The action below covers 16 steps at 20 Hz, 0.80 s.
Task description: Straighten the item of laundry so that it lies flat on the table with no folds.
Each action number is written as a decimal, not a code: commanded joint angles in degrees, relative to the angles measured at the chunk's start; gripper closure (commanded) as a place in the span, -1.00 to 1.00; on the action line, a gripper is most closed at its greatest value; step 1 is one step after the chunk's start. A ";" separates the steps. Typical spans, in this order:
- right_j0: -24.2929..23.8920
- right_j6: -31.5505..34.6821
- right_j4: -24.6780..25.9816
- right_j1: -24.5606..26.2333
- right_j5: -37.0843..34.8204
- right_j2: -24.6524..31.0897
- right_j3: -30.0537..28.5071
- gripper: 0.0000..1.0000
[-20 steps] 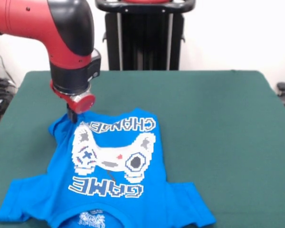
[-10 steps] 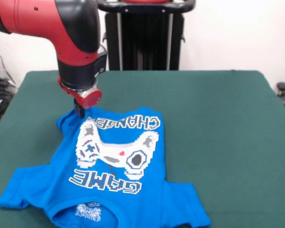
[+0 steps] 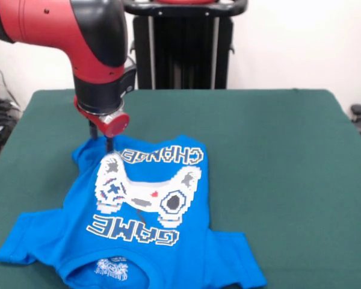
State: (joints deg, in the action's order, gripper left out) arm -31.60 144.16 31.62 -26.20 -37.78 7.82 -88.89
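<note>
The bright blue T-shirt lies on the dark green table at the near left, print up, collar toward the camera and hem toward the robot. Its white-grey controller print and "GAME" lettering show. The cloth lies mostly spread, with slight rumpling at the far left hem corner and at the sleeves. My gripper hangs from the red arm right over that far left hem corner. Its two dark fingers stand apart, tips at the cloth, and they hold nothing.
The black pedestal stands behind the table's far edge. The shirt's collar and near sleeves reach the table's near edge at the picture's bottom. Green cloth stretches bare to the right of the shirt. Dark clutter sits past both side edges.
The gripper pulled the far left hem corner away from the camera and slightly right, spreading the shirt. Since half a second ago its fingers have parted and let go of the cloth.
</note>
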 commanded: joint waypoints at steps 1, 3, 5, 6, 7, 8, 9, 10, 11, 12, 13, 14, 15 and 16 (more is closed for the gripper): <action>3.05 -2.59 2.41 2.90 3.15 1.49 -2.40 -1.00; 3.82 -1.80 3.25 3.03 4.89 0.86 -1.15 -1.00; 3.56 -2.27 3.22 2.89 5.89 1.25 -0.56 -1.00; 3.59 -2.54 3.40 2.48 6.23 1.30 -0.35 -1.00; 3.56 -2.95 3.40 1.99 6.00 1.48 -0.10 -1.00; 3.53 -3.37 3.41 1.51 5.78 1.66 0.15 -1.00; 3.61 -3.56 3.25 0.88 5.35 1.76 0.38 -1.00; 3.98 -3.73 3.24 -0.14 4.72 1.61 0.41 -1.00; 4.00 -4.16 2.85 -0.97 3.89 1.84 0.44 -1.00; 4.04 -4.30 2.65 -1.45 3.46 1.92 0.33 -1.00; 4.08 -4.44 2.44 -1.93 3.04 2.00 0.21 -1.00; 4.12 -4.45 2.05 -2.78 2.65 2.14 -0.05 -1.00; 4.38 -4.56 1.95 -3.67 2.11 2.06 -0.18 -1.00; 4.46 -4.57 1.69 -4.29 1.73 2.13 -0.34 -1.00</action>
State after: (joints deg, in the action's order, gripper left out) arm -30.55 144.16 32.32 -27.29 -36.20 7.14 -88.88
